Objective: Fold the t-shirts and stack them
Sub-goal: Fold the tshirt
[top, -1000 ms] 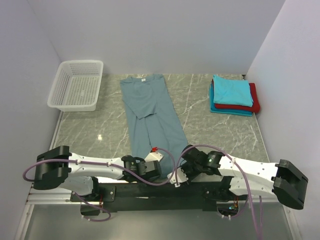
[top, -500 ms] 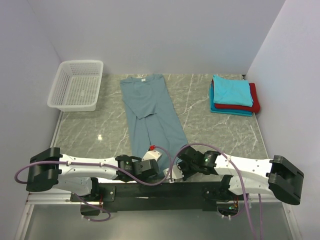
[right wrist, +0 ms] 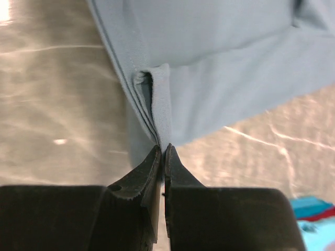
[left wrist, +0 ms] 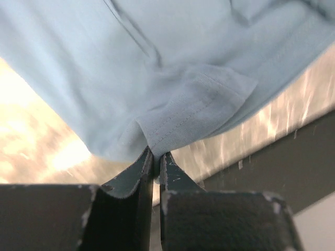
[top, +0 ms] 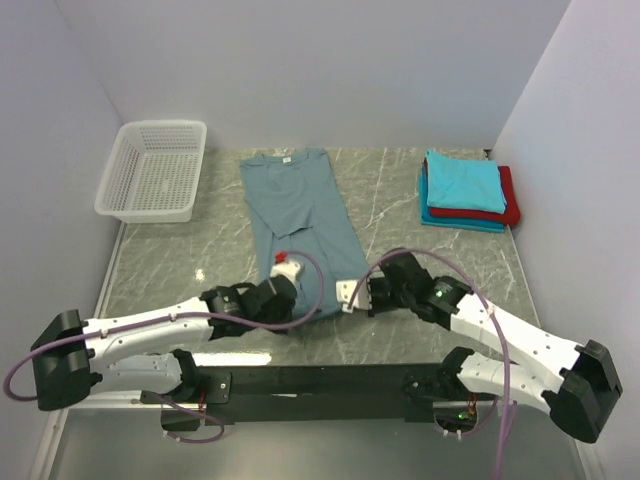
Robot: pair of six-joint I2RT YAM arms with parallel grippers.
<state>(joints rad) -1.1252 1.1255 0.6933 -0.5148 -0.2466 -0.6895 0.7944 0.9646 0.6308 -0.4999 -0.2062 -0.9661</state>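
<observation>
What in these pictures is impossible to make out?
- Top view: near hem of the grey-blue tee, under the left arm and right arm.
- Top view: print on the neck label, too small.
- Top view: red shirt and teal shirt, mostly covered by the turquoise shirt.
- Left wrist view: table, blurred.

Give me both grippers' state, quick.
Left gripper: closed on the grey-blue shirt, at its near hem.
Right gripper: closed on the same shirt's folded edge.

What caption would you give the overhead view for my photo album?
Left gripper and right gripper pinch the near hem of the tee; folded stack far right, basket far left.
</observation>
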